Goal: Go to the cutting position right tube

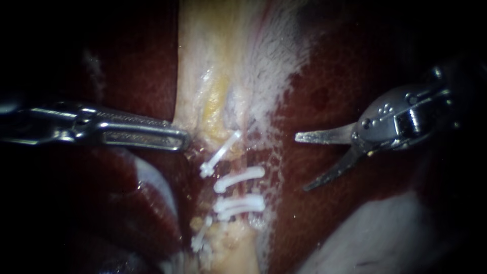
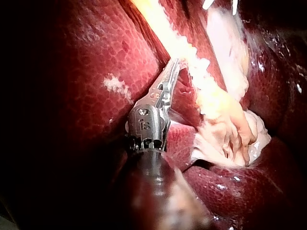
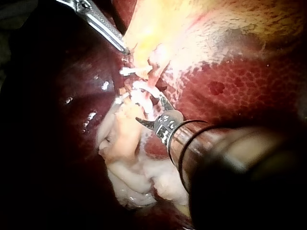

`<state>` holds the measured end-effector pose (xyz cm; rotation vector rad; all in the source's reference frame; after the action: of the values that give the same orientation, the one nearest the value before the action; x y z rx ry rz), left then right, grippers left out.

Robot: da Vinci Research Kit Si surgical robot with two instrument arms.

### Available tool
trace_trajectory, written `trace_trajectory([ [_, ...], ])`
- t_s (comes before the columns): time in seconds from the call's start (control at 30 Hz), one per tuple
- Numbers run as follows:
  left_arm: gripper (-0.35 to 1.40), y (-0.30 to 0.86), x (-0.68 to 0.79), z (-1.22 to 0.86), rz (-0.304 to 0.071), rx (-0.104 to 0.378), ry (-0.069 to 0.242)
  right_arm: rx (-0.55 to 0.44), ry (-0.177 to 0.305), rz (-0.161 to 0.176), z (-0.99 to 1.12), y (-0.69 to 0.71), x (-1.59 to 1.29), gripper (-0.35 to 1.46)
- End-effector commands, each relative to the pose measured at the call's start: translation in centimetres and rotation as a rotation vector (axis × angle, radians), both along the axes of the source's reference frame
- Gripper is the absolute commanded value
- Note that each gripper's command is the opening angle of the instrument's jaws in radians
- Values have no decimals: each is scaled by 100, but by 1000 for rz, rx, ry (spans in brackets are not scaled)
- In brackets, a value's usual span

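Several white clips (image 1: 238, 178) sit across a narrow band of tissue below the pale yellow gallbladder tissue (image 1: 218, 76). The right tube (image 1: 247, 192) shows as a short reddish stretch between the two right-hand clips. My right instrument (image 1: 302, 162) comes in from the right with its two blades open, tips pointing at the clips and standing apart from them over the liver. In the right wrist view its open blades (image 3: 149, 108) lie close beside the clips (image 3: 132, 71). My left instrument (image 1: 180, 139) has its jaws together on the pale tissue's edge, just above-left of the clips.
Dark red liver (image 1: 345, 66) surrounds the clipped band on both sides. A pale whitish mass (image 1: 365, 238) lies at the lower right, under my right instrument. In the left wrist view, folded pale tissue (image 2: 230, 134) lies beside my left instrument (image 2: 173, 67).
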<state>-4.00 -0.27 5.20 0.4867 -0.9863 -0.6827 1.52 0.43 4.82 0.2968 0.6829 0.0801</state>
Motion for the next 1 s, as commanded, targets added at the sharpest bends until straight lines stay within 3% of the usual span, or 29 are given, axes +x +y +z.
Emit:
trace_trajectory([
  [0.03, -35, 0, 0, -1, 0, 0, 0, 5, 2, -4, 1, 0, -1, 144],
  [0.1, -35, 1, 0, -2, 0, 1, 0, 15, 7, -13, 3, -1, -2, 144],
  [0.27, -35, 12, 4, -20, 5, 14, -8, 78, -1, 8, 17, -7, -3, 144],
  [0.43, -35, 31, 15, -52, -20, 12, -11, 170, -13, 30, 34, -18, -1, 138],
  [0.6, -35, 37, 19, -85, -32, -4, -27, 280, -23, 24, 54, -35, 10, 130],
  [0.73, -35, 36, 18, -110, -34, -21, -40, 362, -33, 1, 65, -47, 19, 108],
  [0.83, -35, 35, 16, -121, -37, -25, -44, 406, -44, -14, 71, -54, 25, 76],
  [1.0, -35, 33, 15, -129, -38, -30, -46, 462, -32, -9, 81, -56, 37, 63],
])
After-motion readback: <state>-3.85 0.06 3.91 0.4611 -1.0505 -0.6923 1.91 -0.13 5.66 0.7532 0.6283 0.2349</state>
